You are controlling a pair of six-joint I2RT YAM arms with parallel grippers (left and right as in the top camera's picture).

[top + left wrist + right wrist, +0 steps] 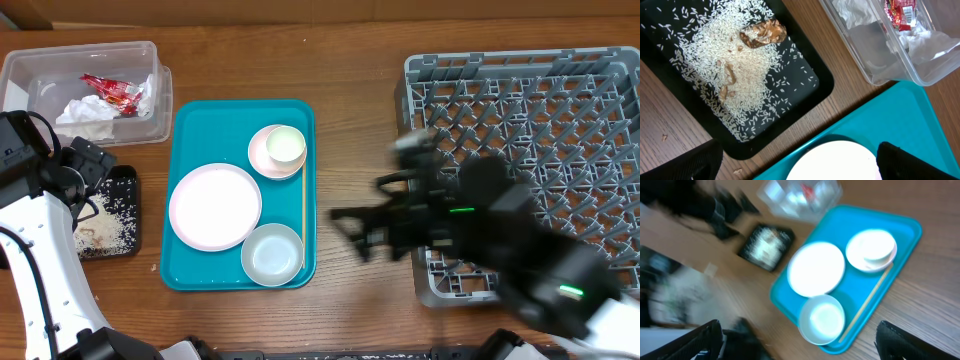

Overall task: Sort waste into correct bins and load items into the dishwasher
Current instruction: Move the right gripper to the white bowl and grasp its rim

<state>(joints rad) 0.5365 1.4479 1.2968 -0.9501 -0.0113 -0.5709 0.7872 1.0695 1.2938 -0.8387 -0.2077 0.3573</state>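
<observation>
Right fingers (905,342) and left fingers (912,162) spread, empty. Napkin (88,115), wrapper (112,92) in tub (20,70) at ten o'clock, rice (740,65) in black tray (822,82); dishes (214,207) wait on teal tray (185,270), rack (600,90) at three bare.

Right arm (500,235) blurred; black tray (127,182) partly hidden.

Item: large teal plastic serving tray (215,135), rectangular, rounded corners, low raised rim. Lies flat, left of centre, long sides running front to back.
Item: brown wood-grain table top (350,60), grain running left to right, bearing the tray.
</observation>
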